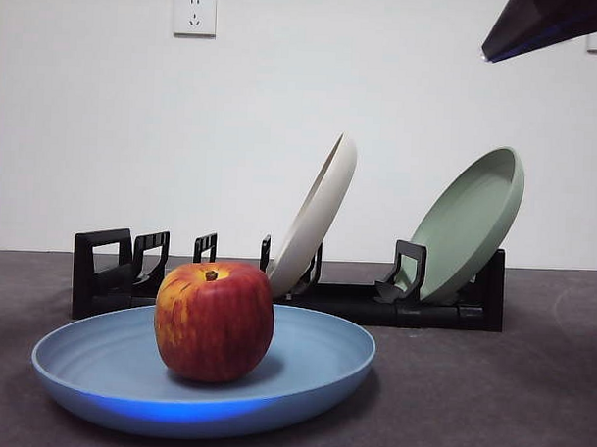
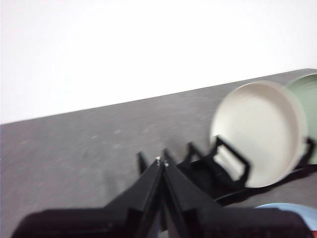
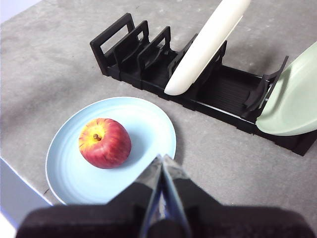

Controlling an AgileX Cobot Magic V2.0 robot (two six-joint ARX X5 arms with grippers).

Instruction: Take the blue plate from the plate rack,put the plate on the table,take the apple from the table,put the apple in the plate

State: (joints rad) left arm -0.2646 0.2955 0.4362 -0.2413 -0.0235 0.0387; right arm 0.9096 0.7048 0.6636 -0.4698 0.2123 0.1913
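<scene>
The red apple stands stem up in the blue plate, which lies flat on the table in front of the black plate rack. In the right wrist view, my right gripper is shut and empty. It hangs above the table at the plate's near rim, apart from the apple. My left gripper is shut and empty, raised near the rack's end. A sliver of the blue plate shows there.
A cream-white plate and a sage-green plate lean in the rack. A dark arm tip shows at the top right corner of the front view. A white wall stands behind the table.
</scene>
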